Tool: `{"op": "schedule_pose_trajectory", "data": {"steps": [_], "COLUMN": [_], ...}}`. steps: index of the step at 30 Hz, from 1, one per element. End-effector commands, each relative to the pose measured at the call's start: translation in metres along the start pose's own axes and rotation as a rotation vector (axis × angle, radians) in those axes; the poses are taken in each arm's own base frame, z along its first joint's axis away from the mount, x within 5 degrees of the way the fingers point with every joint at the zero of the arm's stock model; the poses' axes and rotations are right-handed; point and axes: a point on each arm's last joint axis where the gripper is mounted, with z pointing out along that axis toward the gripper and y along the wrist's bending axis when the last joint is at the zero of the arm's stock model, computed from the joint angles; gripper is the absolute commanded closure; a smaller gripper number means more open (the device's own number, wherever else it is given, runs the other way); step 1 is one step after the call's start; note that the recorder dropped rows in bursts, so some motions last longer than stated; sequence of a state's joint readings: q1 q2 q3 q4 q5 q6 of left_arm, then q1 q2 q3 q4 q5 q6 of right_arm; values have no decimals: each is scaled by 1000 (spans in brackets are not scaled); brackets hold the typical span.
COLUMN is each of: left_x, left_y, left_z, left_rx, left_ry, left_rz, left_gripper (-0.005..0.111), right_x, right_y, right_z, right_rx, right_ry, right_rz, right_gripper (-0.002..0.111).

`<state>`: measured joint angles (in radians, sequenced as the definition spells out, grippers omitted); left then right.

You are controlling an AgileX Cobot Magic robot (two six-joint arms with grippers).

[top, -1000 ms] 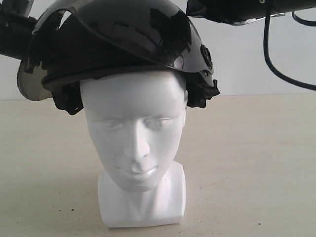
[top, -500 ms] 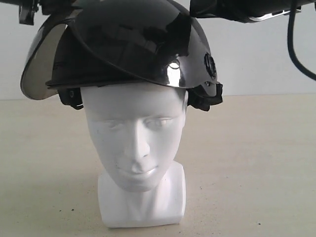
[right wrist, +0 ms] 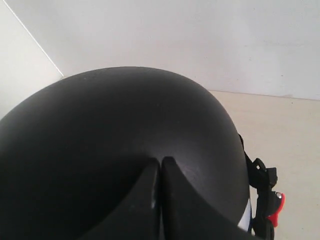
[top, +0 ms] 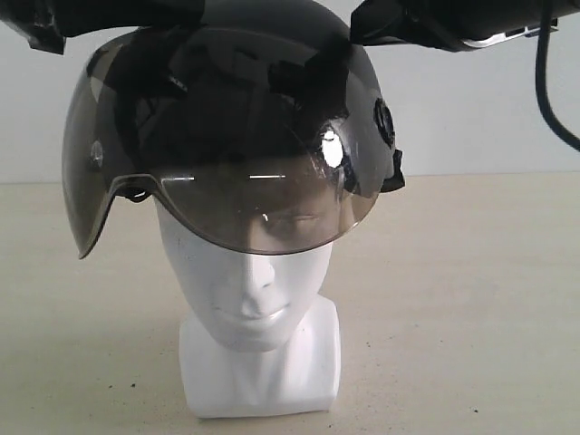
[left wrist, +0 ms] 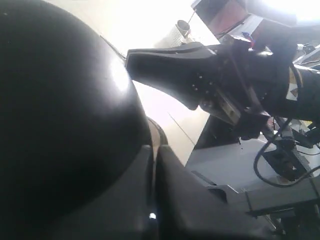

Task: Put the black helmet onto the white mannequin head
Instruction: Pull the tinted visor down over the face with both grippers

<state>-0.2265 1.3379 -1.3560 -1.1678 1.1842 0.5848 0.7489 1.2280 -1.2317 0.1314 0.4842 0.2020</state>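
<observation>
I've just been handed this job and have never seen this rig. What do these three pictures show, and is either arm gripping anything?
This is a robot with two arms, each ending in a two-fingered end effector.

The wide picture comes from a camera off the arms, facing the scene. A glossy white mannequin head stands on a beige table. It wears a matte black rounded helmet, whose smoky tinted visor is down over the eyes. The dark shapes in the top corners are the left arm and the right arm.

The other two pictures come from cameras on the wrists, looking along the fingers. The left end effector and the right end effector both have their fingers shut together, with the tips at the helmet's dome. Neither grips anything; the helmet appears to rest on the head.
</observation>
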Motion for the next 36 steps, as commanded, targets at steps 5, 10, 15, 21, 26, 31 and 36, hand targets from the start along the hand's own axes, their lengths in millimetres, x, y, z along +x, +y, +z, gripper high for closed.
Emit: {"op": "schedule_pose_trajectory", "data": {"steps": [5,10,15,21,26,31,36], "left_x": [9,8,3,-2,-2,4,14], "left_y": [-31,-31,-11,16,14,-1,-8], "left_z": [-23,-47,-43,-26,-24,-13,-4], "left_rx": [-23,-224,-263,-229,-218,-173,-142], "left_ry": [-4,-3,20,64,69,101,145], "left_rz": [85,152,128,71,69,93,87], "left_gripper": [102,102,102,102,102,102,102], "right_x": [-3,-9,-16,-7,1,6,10], "right_y": [3,9,22,24,24,25,25], "right_z": [-12,-14,-5,18,13,5,1], "right_rx": [-20,-74,-137,-134,-133,-135,-140], "right_ry": [-45,-92,-90,56,153,217,270], "right_rz": [-35,1,-10,-14,-22,-24,-21], "right_gripper": [108,108,108,108,108,108,108]}}
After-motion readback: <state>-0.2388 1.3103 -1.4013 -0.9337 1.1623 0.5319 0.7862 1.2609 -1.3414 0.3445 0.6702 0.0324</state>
